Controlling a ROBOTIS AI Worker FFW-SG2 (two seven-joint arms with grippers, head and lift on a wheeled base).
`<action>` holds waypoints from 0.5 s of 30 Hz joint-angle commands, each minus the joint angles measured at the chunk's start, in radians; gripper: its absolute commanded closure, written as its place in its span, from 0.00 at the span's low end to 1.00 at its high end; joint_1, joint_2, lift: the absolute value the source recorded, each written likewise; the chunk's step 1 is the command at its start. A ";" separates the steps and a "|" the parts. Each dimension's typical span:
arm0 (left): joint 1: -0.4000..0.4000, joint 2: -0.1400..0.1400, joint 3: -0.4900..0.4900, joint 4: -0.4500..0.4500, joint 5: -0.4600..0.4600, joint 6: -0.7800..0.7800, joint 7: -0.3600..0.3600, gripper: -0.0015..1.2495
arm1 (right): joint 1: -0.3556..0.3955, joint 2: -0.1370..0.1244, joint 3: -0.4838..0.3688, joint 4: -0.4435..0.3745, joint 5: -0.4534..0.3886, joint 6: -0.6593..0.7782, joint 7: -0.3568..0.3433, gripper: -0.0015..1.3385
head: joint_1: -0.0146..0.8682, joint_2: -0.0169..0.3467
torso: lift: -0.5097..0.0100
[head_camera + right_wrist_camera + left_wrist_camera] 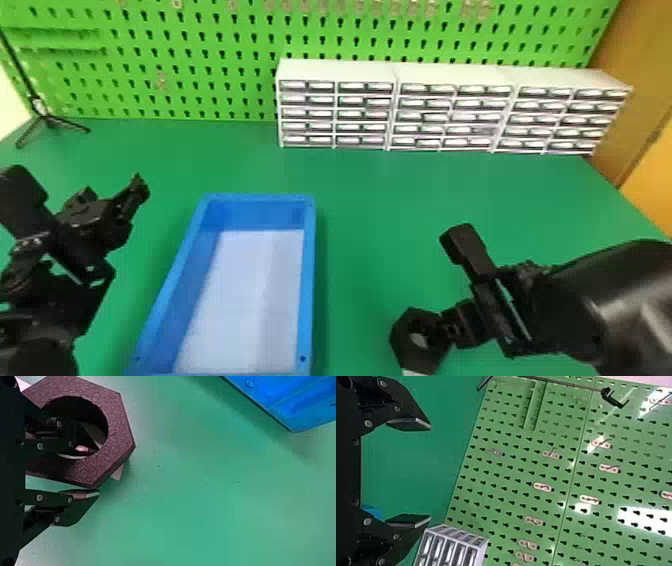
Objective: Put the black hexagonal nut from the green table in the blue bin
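Note:
At the lower right of the head view, my right gripper (446, 327) is shut on the black hexagonal nut (401, 336), right of the blue bin (308, 280). In the right wrist view, one finger of this gripper (89, 472) passes into the hole of the nut (121, 435) and the other lies along its outer edge. A corner of the blue bin (285, 403) shows there too. My left gripper (114, 192) is parked left of the bin; in the left wrist view this gripper (430, 473) stands open, with nothing between its fingers.
White drawer cabinets (450, 75) line the back of the green table (380, 215), before a green pegboard (200, 55). A black tripod (45, 117) stands at the back left. A small pale piece (118, 472) shows by the nut in the right wrist view.

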 commanded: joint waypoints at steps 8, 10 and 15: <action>0.001 0.000 0.001 0.000 0.003 0.000 0.000 0.35 | 0.001 0.006 0.002 -0.008 0.014 0.001 0.000 0.69 | 0.80 0.07 | 0.79; 0.001 0.000 0.001 0.000 0.003 0.000 0.000 0.35 | 0.001 0.006 0.002 -0.008 0.016 0.001 0.000 0.69 | 0.80 0.07 | 0.79; 0.001 0.000 0.001 0.000 0.004 0.000 0.000 0.35 | -0.001 0.005 0.001 -0.013 0.016 0.001 0.000 0.69 | 0.80 0.07 | 0.79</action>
